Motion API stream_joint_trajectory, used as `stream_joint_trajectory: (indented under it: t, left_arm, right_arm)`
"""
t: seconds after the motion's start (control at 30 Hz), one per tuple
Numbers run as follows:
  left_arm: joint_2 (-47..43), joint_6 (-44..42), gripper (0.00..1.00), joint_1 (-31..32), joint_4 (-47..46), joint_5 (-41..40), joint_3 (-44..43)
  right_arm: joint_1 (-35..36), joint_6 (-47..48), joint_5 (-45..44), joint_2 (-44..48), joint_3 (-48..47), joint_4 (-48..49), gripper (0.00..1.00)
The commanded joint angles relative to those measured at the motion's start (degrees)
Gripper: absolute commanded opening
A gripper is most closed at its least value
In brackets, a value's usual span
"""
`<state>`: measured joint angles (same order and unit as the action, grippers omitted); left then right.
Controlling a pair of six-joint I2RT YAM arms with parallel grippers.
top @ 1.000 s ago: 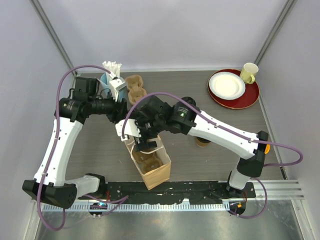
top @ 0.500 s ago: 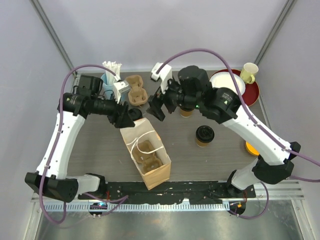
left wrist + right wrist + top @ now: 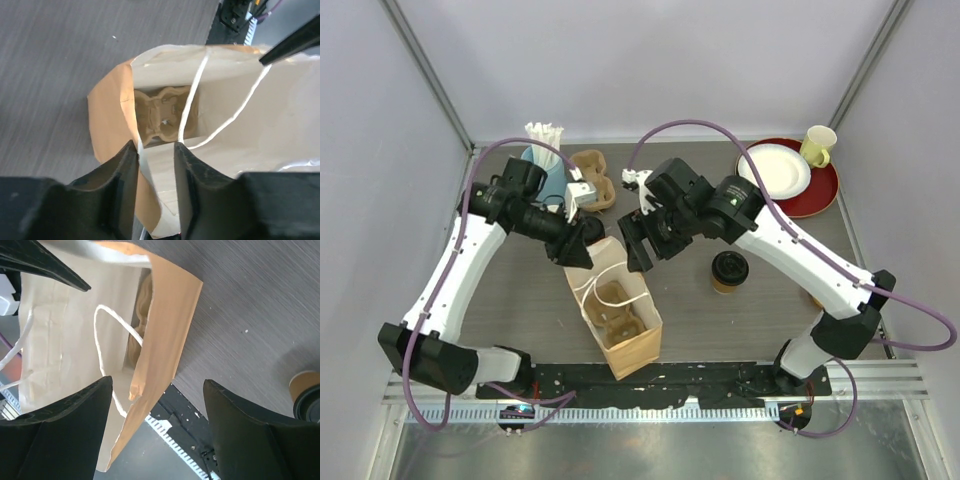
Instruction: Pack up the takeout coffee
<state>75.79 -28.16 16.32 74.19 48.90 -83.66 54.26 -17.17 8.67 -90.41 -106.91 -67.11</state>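
One brown paper cup with a black lid (image 3: 729,269) stands on the table right of the bag; it also shows at the right wrist view's edge (image 3: 306,396). The second cup is hidden. A brown paper bag (image 3: 634,345) stands open with a cardboard cup carrier (image 3: 611,308) inside. My left gripper (image 3: 582,245) straddles the bag's far rim; in the left wrist view (image 3: 156,145) the paper lies against one finger with a narrow gap to the other. My right gripper (image 3: 638,250) is wide open and empty over the bag's right wall (image 3: 167,315).
A second cup carrier (image 3: 591,176) and a light-blue cup of white straws (image 3: 542,150) stand at the back left. A red plate (image 3: 820,190) with a white plate and a yellow mug (image 3: 818,145) sits at the back right. The black rail runs along the near edge.
My right arm lifted from over the bag toward the back, then came down to the bag's right rim. My left gripper came down at the bag's far rim.
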Motion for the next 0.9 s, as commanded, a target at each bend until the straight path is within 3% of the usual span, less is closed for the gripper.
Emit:
stream_joint_trajectory:
  t: [0.0,0.07,0.13,0.17,0.3,0.43,0.6,0.87]
  left_arm:
    - [-1.1,-1.3,0.28,1.3,1.8,2.5,2.1]
    - [-1.5,-1.2,0.21,1.3,1.7,3.1,2.3]
    - [-2.3,1.6,0.03,1.3,0.5,2.0,2.4]
    - [-2.8,3.7,0.0,1.3,-2.2,0.9,2.6]
    - [-6.4,19.0,0.0,0.8,-11.9,-5.6,3.5]
    - [-13.8,40.2,0.0,-0.8,-23.5,-15.4,7.0]
    - [-16.2,47.4,0.0,-2.3,-22.1,-33.6,7.9]
    - [-12.9,51.1,0.0,-3.7,-21.2,-35.3,7.5]
  right_arm:
    - [-1.9,-5.8,-4.3,4.9,-0.1,-0.6,0.79]
    - [-3.7,-7.5,-4.4,3.9,-1.4,-1.9,0.79]
    - [-7.5,-10.2,-5.3,2.8,-3.4,-3.4,0.79]
    - [-8.6,-11.2,-6.5,2.3,-4.4,-5.5,0.79]
    - [-11.5,-12.9,-18.5,-2.4,-11.4,-12.2,0.79]
    - [-15.7,-15.3,-22.0,-4.4,-13.6,-17.9,0.78]
    - [-21.8,-22.3,-20.6,-3.5,-10.1,-18.6,0.74]
    - [-26.0,-20.4,-21.5,-2.8,-10.9,-14.5,0.74]
